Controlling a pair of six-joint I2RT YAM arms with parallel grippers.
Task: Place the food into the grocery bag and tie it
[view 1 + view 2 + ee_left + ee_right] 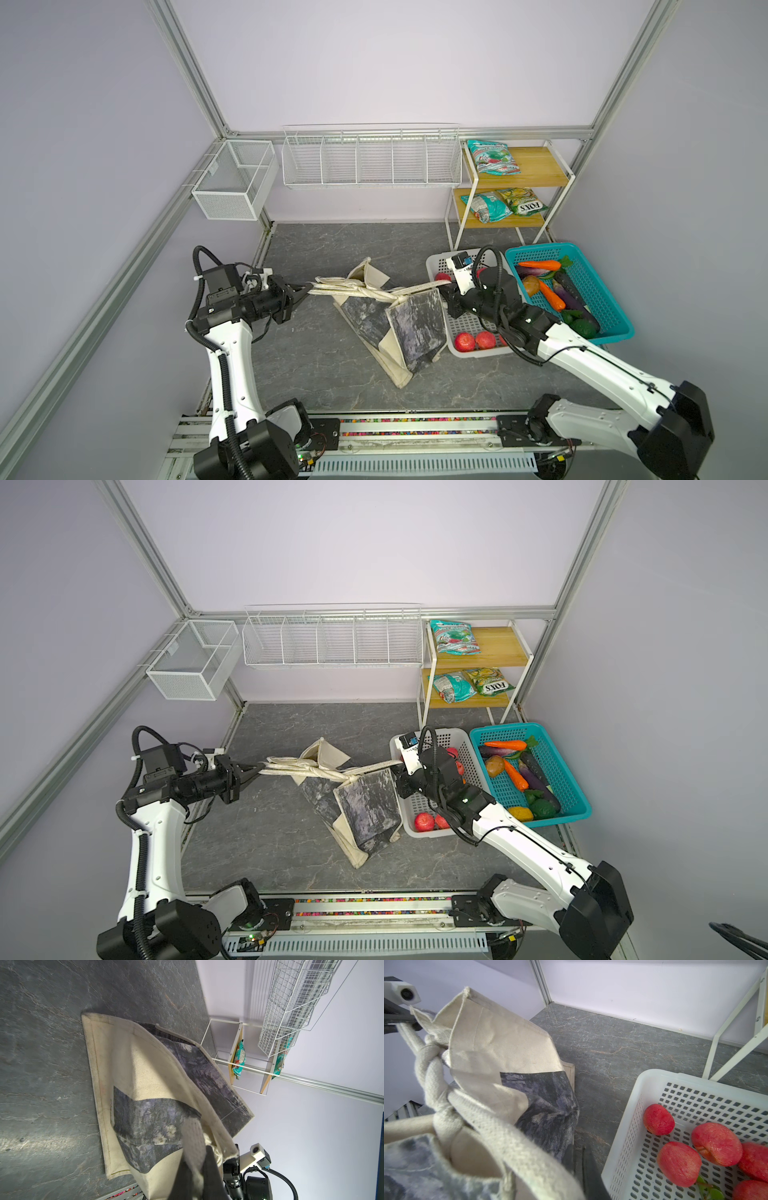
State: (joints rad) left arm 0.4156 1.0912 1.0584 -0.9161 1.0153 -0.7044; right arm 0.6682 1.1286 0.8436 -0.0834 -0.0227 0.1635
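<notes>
Keeps the cream canvas tote (pixel 415 328) slumped on the desk (pixel 332 374), just left of the white perforated basket (pixel 478 353). Clamps the left handle (pixel 336 286) in the left pincer (pixel 307 286), closed tight on the webbing, well left of the basket. Clamps the right handle (pixel 424 286) in the right pincer (pixel 446 287), likewise closed on it, over the basket's left rim. Holds both handles stretched taut, joined in a knot (pixel 436 1084) over the tote's mouth. Shows nothing of the tote's contents. Leaves red fruits (pixel 679 1163) in the basket.
</notes>
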